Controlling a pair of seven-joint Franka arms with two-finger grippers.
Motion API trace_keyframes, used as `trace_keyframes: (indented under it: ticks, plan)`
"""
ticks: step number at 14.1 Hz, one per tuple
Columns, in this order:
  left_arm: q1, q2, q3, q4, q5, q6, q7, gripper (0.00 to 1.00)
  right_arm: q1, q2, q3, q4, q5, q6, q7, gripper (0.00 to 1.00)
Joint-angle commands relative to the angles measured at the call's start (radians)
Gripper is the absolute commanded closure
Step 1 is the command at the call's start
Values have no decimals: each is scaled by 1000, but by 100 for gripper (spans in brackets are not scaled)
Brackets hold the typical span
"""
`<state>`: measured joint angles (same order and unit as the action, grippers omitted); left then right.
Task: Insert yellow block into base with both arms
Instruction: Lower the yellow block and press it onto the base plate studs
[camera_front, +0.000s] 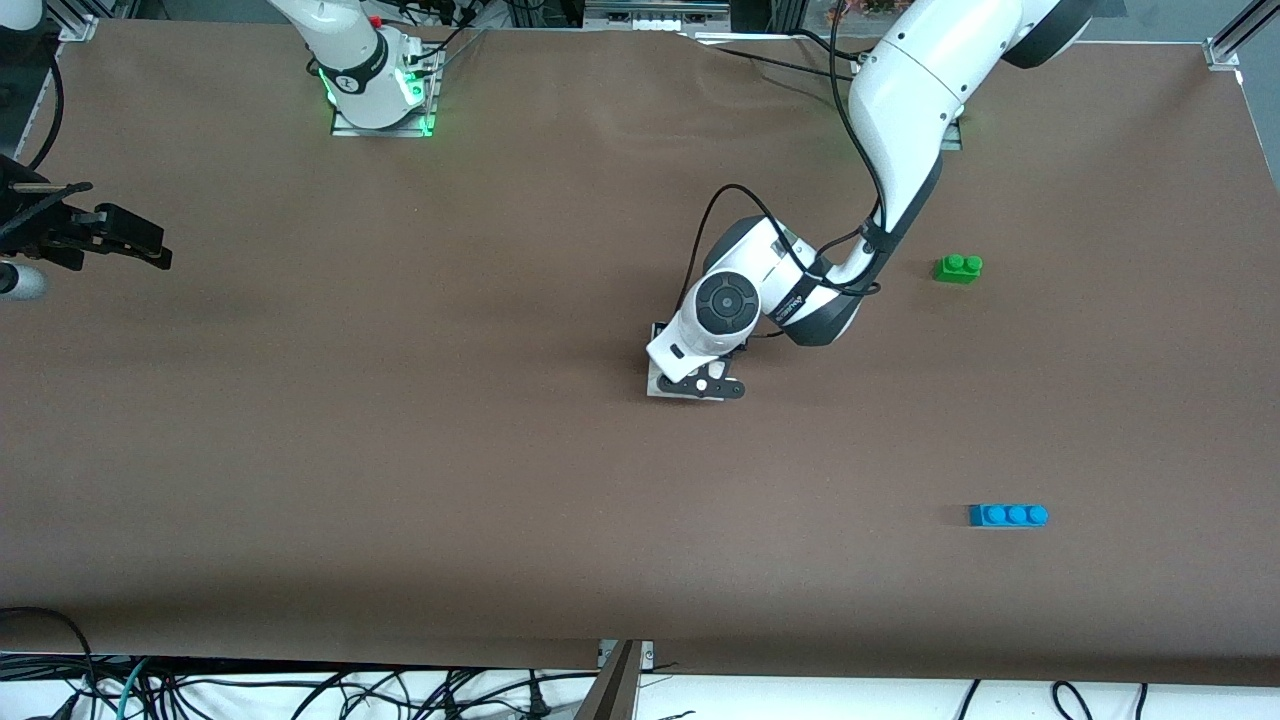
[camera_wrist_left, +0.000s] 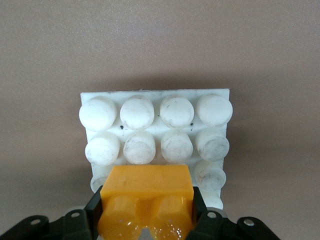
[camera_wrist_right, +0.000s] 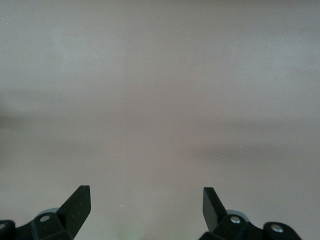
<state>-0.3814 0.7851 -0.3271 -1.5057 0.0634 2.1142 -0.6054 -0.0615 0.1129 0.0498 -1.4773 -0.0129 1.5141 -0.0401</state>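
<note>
My left gripper (camera_wrist_left: 147, 212) is shut on the yellow block (camera_wrist_left: 147, 187), one black finger on each side of it. The block is over the studs at one edge of the white base (camera_wrist_left: 155, 112); I cannot tell whether it is pressed onto them. In the front view the left gripper (camera_front: 700, 385) is low over the base (camera_front: 658, 384) in the middle of the table, and the wrist hides the block. My right gripper (camera_front: 130, 240) waits open at the right arm's end of the table, over bare brown table (camera_wrist_right: 160, 100), with nothing between its fingers (camera_wrist_right: 80, 202).
A green two-stud brick (camera_front: 958, 268) lies toward the left arm's end of the table. A blue three-stud brick (camera_front: 1008, 515) lies nearer the front camera at the same end. Cables hang along the table's front edge.
</note>
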Motion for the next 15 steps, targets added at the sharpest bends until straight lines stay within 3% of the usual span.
trace_keyframes:
  ticks: [1,15]
  plan:
    - [1,-7,0,-24,15,13,-19,78,-6,2,5,11,-7,-2,11,0]
    - [-14,9,0,-19,13,35,-25,76,-6,2,5,11,-7,-2,11,0]
